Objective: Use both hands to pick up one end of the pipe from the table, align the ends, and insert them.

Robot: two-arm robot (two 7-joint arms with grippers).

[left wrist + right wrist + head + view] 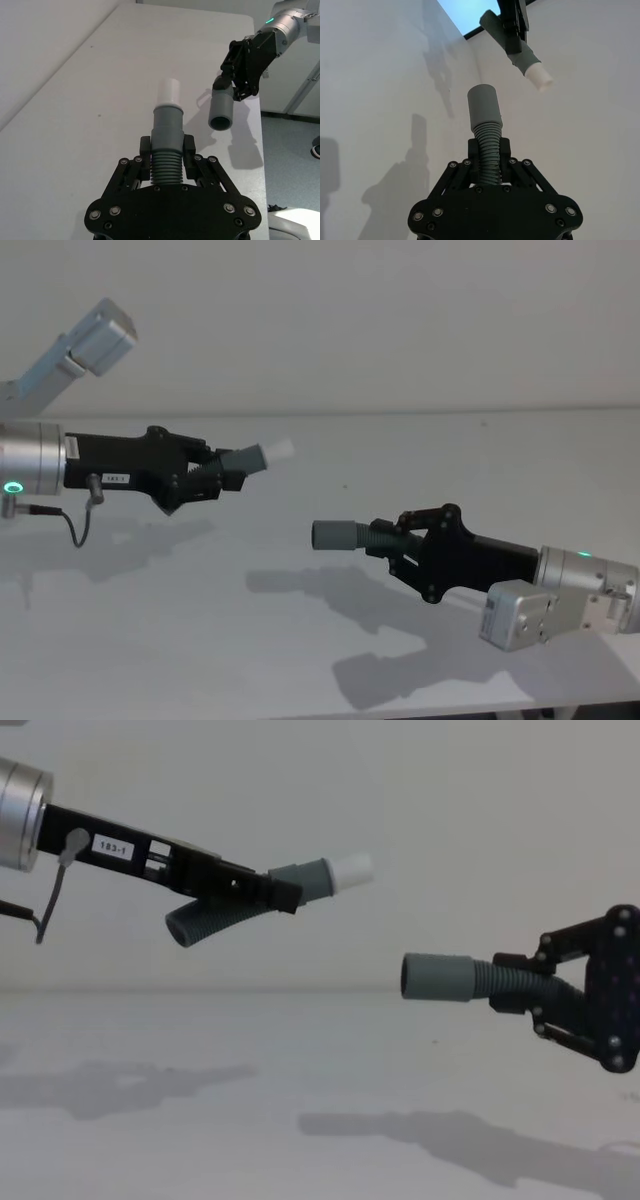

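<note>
Hovering over the white worktop (300, 670), we hold both hose pieces in the air. Our left claw (228, 472) is clamped on the white-tipped hose piece (247, 458); our right claw (393, 540) is clamped on the cuffed hose piece (382, 536). The white tip (281, 449) sits well apart from the grey cuff (335, 536), higher and tilted upward. We judge we should lower and level the tip onto the cuff's axis, then push straight. Only open air lies between them.

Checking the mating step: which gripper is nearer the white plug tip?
Left. The left gripper holds the hose piece carrying the white tip; the right gripper holds the other piece, lower and apart.
</note>
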